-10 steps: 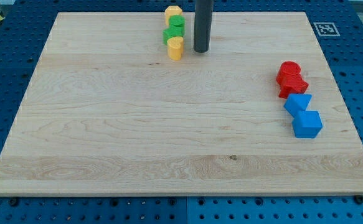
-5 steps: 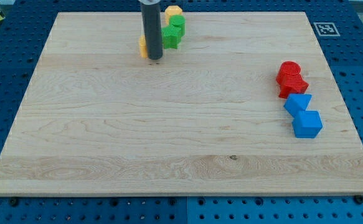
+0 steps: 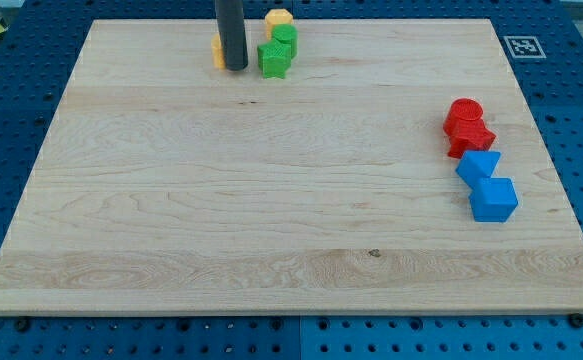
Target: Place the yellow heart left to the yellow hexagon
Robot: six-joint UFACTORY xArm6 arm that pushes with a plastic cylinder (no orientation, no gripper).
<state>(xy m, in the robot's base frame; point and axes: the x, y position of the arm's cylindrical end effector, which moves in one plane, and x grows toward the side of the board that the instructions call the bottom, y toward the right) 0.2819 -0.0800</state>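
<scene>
Camera view shows my tip (image 3: 236, 68) (a bare rod, no jaws) touching the half-hidden yellow heart (image 3: 217, 52), left of the yellow hexagon (image 3: 279, 18); nudge gently upward.

Green blocks (image 3: 278, 52) crowd the yellow hexagon (image 3: 279, 18), its left side open

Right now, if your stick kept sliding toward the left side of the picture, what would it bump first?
Probably the yellow heart. It peeks out just left of my tip, mostly hidden behind the rod, so I cannot tell whether they already touch. Past it, the board looks free to its edge.
</scene>
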